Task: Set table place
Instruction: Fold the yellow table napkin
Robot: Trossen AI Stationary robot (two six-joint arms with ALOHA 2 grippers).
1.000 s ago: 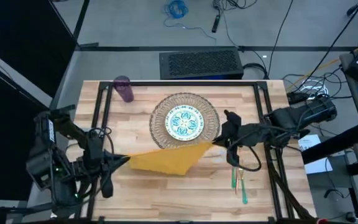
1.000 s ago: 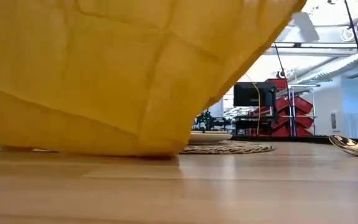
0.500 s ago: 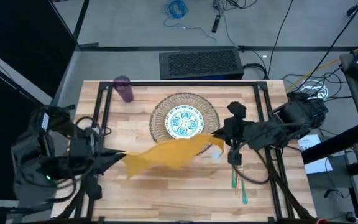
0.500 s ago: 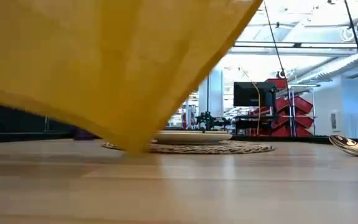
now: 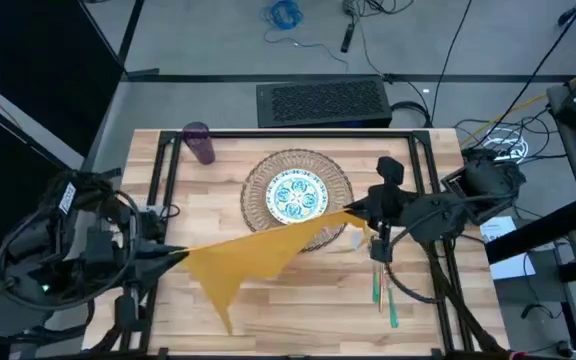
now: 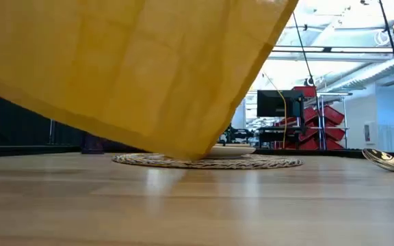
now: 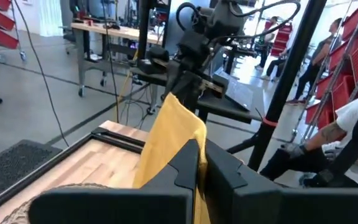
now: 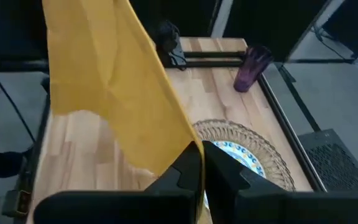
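Observation:
A mustard-yellow napkin [image 5: 248, 258] hangs spread between my two grippers above the light wooden table [image 5: 438, 320]. My left gripper [image 5: 176, 257] is shut on its left corner and my right gripper [image 5: 354, 215] on its right corner. A loose corner [image 5: 226, 318] droops toward the near edge. In the low view the napkin [image 6: 128, 75] covers the upper left of the picture. Behind it lies the round woven mat [image 5: 258, 172], and on that rests the small teal-patterned plate [image 5: 296, 197]. The purple cup [image 5: 200, 142] stands at the far left. The fork and spoon [image 5: 383, 290] lie near right. My left gripper pinches one corner of the napkin [image 7: 185, 146] between its two fingers, coming level from the table's left. The cloth runs taut from there toward the other arm, clear of the table. My right gripper pinches the opposite corner [image 8: 178, 146] between its shut fingers, coming level from the table's right. The napkin spreads away from it and hangs below the held edge.
Black frame rails [image 5: 163, 180] run along the table's left, far and right sides. The spoon's bowl [image 6: 385, 158] shows at the right in the low view. Bare wood lies to the left of the mat and along the near edge.
The napkin, whose lower part rested on the table a second ago, has been lifted clear. My left gripper has drawn back toward the table's left edge and my right gripper has shifted slightly toward the far right. The top edge has gone taut and the free corner has swung toward the near edge.

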